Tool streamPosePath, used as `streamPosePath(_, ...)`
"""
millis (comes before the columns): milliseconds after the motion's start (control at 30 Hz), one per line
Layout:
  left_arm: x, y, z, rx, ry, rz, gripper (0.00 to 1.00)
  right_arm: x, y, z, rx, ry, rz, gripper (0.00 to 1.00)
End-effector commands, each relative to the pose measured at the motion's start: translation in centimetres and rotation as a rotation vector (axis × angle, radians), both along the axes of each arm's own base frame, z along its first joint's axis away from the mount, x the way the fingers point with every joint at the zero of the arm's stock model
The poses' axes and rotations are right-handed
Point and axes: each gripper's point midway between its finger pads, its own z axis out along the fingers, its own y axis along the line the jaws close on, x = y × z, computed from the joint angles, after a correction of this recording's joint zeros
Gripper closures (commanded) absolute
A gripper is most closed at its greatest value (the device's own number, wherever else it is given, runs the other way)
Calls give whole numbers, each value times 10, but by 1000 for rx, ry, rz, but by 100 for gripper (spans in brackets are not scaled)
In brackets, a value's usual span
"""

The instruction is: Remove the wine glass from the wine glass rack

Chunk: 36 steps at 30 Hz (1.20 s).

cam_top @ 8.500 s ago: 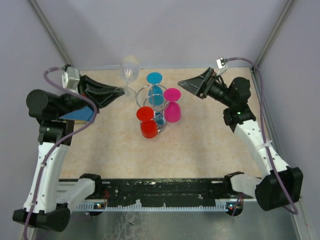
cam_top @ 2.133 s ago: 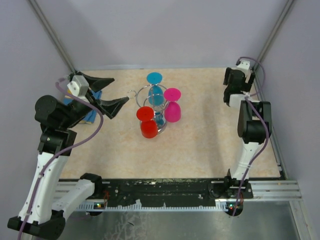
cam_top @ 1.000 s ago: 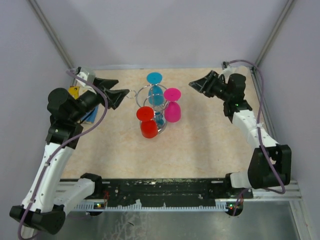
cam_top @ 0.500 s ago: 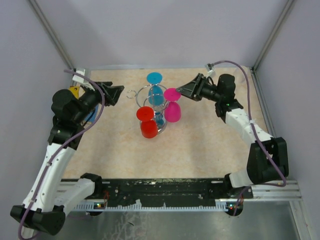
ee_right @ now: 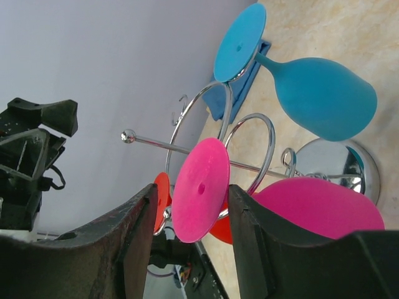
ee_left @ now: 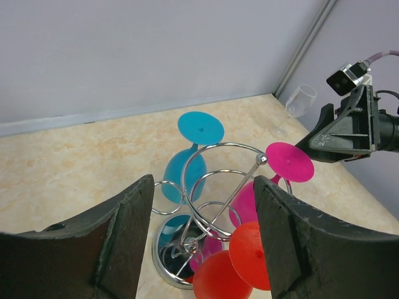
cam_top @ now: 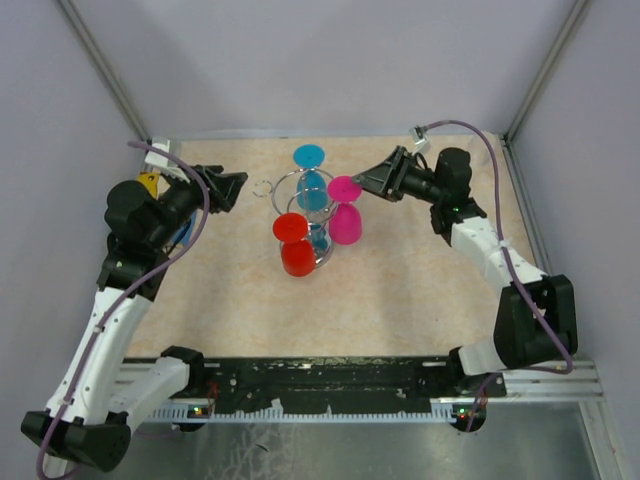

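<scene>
Right gripper [cam_top: 364, 180] was about half open, jaws on either side of the foot of the pink wine glass [ee_right: 318, 208], prob. lined up to pinch it & slide it out of its hoop. That glass hung bowl-down on the wine glass rack [ee_left: 168, 240] mid-table w/ a blue glass [cam_top: 309, 157] & red glass [cam_top: 297, 258], feet caught in the hoops. Left gripper [ee_left: 202, 180], open & empty, faced the rack but apart from it, maybe to steady it.

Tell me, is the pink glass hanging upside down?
Yes: the pink glass hangs tilted from the rack, foot up top, bowl below.
</scene>
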Motion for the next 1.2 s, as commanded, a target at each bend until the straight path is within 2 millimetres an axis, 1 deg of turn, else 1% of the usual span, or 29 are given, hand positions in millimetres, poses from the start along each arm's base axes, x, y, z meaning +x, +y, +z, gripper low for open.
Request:
streamPosePath(0,1,0,-1,-10,-2,9,29,-15,4,49,30,-135,40,51)
streamPosePath(267,2,1,-3,-14,-1,16,28,-26,3,62,35,-168,62,51)
streamPosePath(467,3,2,-6,-15,7,20,27,-31,6,63,14,-169,84,49)
streamPosePath(667,4,3,-8,-12,9,29,27,-28,12,47,-9,-126,103,48)
streamPosePath(800,5,4,-8,-9,5,36,26,-28,17,40,-18,-105,115,47)
streamPosePath(1167,7,5,-14,-6,18,44,26,-31,17,32,-43,-72,119,46)
